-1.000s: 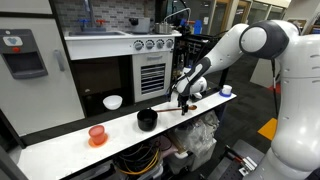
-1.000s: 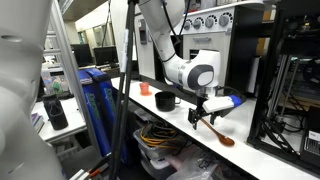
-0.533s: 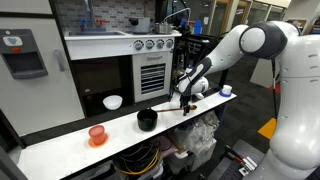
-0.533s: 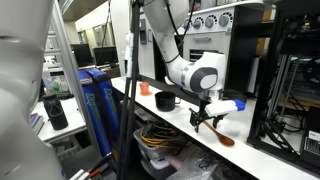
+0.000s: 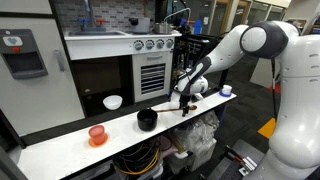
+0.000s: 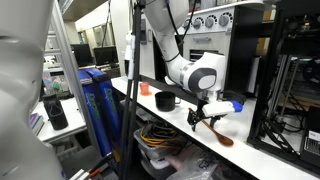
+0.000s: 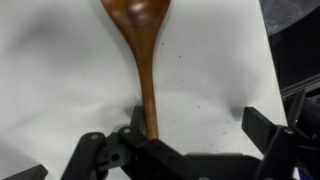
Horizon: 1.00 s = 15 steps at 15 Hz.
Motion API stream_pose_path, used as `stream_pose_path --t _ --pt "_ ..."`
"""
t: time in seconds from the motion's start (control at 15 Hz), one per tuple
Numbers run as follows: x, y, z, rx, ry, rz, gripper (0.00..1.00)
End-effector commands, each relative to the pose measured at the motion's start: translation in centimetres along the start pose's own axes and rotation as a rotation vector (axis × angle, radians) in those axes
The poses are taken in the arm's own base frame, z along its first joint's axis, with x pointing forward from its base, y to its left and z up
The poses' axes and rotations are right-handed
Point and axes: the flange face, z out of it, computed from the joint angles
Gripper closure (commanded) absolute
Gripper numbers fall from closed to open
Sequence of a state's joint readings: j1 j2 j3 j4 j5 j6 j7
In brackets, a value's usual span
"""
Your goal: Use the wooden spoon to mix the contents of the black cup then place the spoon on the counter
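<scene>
The wooden spoon lies flat on the white counter, its bowl at the top of the wrist view and its handle running down to my left finger. My gripper is open, with the jaws spread wide just above the counter. The handle rests against the left finger, and the right finger stands well clear of it. In an exterior view the spoon lies on the counter under my gripper. The black cup stands to the side of my gripper and also shows in the other exterior view.
An orange-red translucent cup stands further along the counter, beyond the black cup. A white bowl sits behind it. A small blue and white object is on the counter's other end. The counter's front edge is close to my gripper.
The jaws have stayed open over the spoon's handle. The spoon now lies on the counter. The arm has barely moved.
</scene>
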<state>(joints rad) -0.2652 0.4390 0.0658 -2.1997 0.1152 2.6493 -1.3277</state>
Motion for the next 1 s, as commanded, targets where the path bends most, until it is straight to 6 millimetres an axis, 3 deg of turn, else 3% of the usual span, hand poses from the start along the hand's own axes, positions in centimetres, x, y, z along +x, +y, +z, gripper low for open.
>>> stream_pose_path --t 0.0,0.53,0.93 --pt "0.2 -0.7 0.1 0.051 0.028 -0.011 0.0" --pt "0.8 -1.9 0.0 0.073 0.044 -0.024 0.0" --pt "2.3 -3.4 -0.6 0.072 0.048 -0.062 0.0"
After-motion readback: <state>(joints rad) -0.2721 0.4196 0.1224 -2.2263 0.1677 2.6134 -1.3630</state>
